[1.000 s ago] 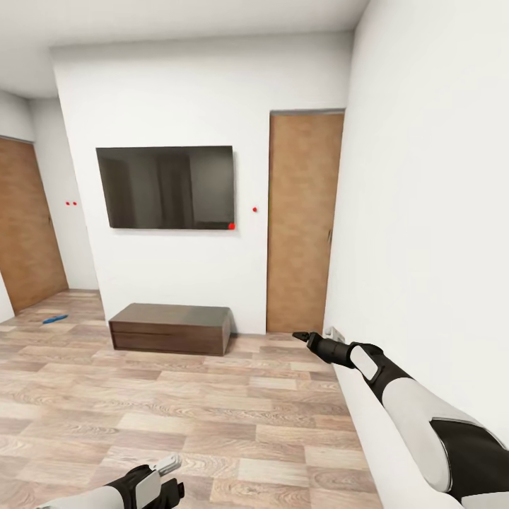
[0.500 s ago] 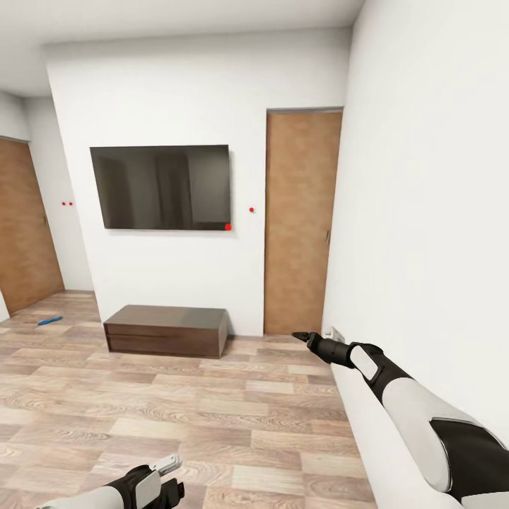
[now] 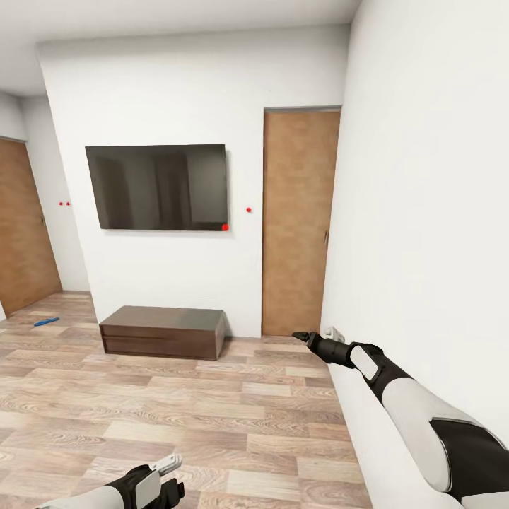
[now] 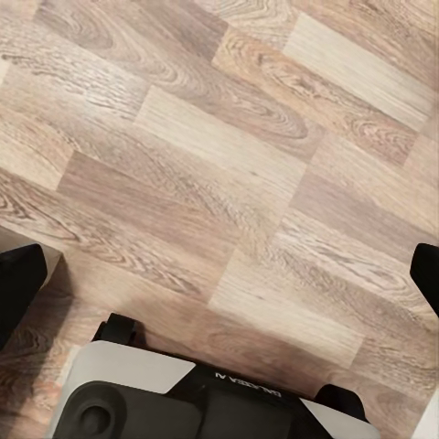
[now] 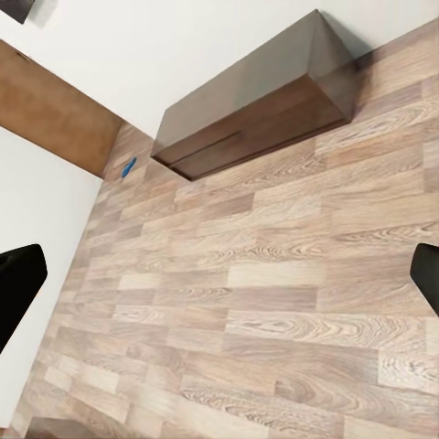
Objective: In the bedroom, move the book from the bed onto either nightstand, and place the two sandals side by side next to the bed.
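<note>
On wood-plank floor [image 3: 212,403] by white wall: low bench [image 3: 162,331] under TV [image 3: 157,187], blue sandal [image 3: 46,322] far left; both grippers spread, empty.

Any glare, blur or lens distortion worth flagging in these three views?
Head view: sharp, evenly lit, wide-angle stretch at the edges; the television carries dim reflections, no hard glare. Left wrist view: crisp floor grain, soft shadow by the arm housing. Right wrist view: tilted, the bench and the blue sandal sharp, no blur.

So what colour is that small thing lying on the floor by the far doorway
Bright blue: the sandal on the wood floor, clearest in the head view.
</note>
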Motion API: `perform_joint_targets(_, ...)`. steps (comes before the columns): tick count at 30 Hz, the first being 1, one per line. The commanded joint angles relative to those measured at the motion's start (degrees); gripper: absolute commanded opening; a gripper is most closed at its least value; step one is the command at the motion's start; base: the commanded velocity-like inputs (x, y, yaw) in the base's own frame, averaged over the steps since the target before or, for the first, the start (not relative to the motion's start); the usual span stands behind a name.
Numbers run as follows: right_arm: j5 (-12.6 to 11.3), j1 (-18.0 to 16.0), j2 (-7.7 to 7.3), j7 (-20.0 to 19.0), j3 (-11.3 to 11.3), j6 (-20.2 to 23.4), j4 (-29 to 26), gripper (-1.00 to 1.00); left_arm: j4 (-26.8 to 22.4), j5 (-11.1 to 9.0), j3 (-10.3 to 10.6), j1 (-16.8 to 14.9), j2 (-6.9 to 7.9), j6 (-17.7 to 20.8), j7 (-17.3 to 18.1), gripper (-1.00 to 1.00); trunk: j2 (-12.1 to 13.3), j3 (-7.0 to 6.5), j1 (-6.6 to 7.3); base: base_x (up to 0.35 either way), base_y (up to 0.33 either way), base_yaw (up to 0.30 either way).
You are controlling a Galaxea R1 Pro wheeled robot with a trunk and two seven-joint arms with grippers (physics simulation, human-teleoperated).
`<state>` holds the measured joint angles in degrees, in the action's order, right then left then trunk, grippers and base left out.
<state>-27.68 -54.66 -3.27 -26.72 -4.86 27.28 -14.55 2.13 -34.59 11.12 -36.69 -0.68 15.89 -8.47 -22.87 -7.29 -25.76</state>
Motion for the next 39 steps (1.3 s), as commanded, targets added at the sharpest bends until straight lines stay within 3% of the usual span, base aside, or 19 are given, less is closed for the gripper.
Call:
perform_joint_targets(1,0.0,0.0,0.02,-0.1,-0.5,0.5,0.0,1.0,0.1,-0.6,0.5,0.0,-0.03,0.1,-0.1,1.0,0.0,0.03,-0.02,0.005,-0.006,0.0)
perform_joint_targets(10,0.0,0.0,0.02,-0.1,-0.4,0.5,0.0,1.0,0.1,-0.6,0.5,0.0,-0.03,0.1,-0.1,1.0,0.0,0.03,-0.02,0.043,-0.014,0.0)
perform_joint_targets(39,0.0,0.0,-0.01,-0.1,-0.4,0.5,0.0,1.0,0.1,-0.6,0.5,0.0,-0.03,0.1,-0.2,1.0,0.0,0.03,-0.02,0.285,-0.104,0.0)
